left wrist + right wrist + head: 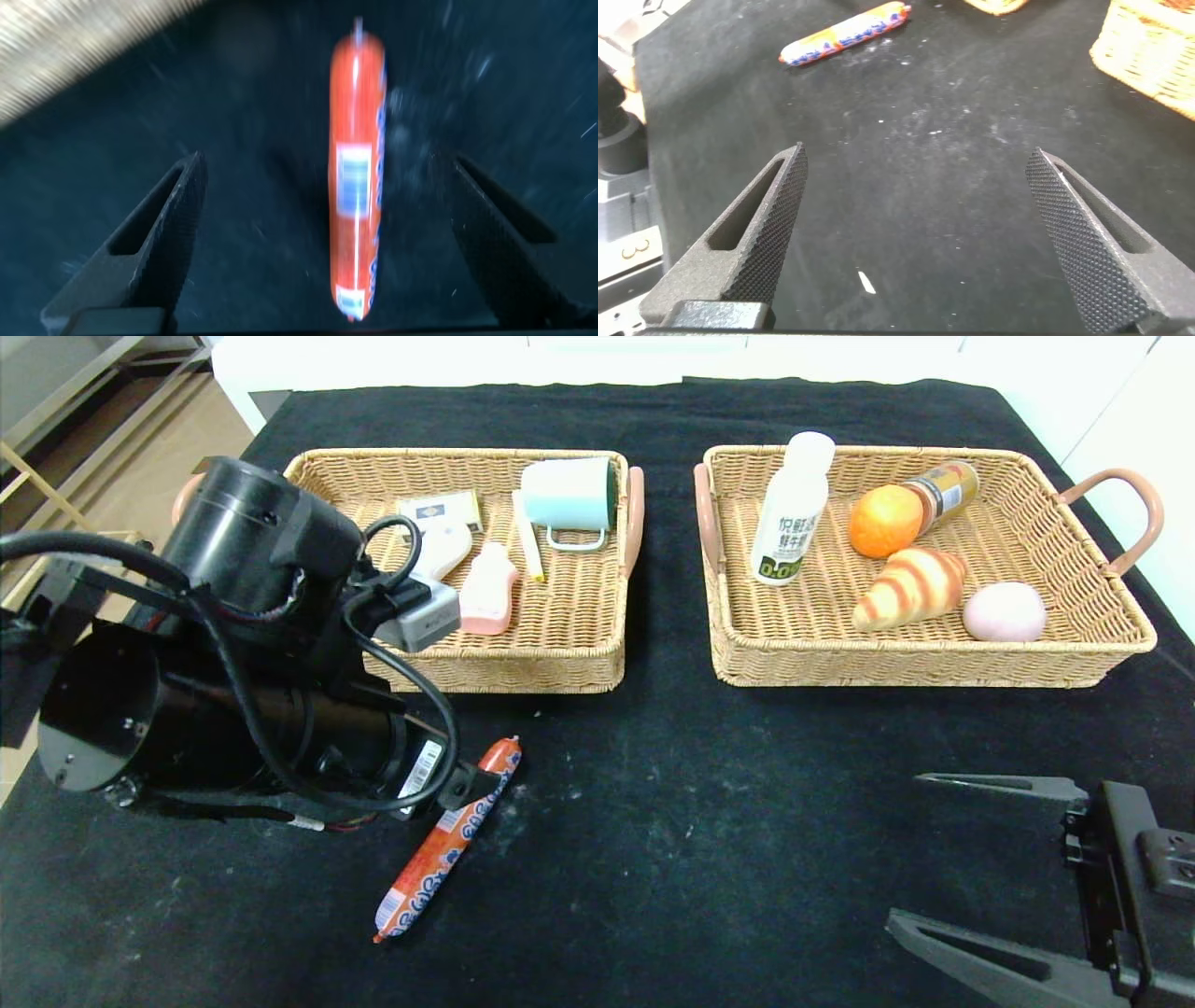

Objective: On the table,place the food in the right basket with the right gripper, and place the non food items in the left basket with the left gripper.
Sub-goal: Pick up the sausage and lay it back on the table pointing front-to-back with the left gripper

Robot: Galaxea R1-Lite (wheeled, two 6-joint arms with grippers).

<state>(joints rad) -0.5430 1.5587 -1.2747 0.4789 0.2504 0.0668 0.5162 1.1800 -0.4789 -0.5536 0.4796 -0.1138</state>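
Left gripper (327, 233) is seen spread wide over the sausage (448, 837), which lies on bare cloth in front of the left basket (523, 667). Only the left wrist view shows those fingers; the head view hides them. Right of the sausage, open table (700, 803) is found, then the right gripper (943, 859), jaws apart, empty.

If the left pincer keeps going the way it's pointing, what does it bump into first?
Probably the sausage: it lies on the black table between the open left pincer's fingers, though depth is unclear.
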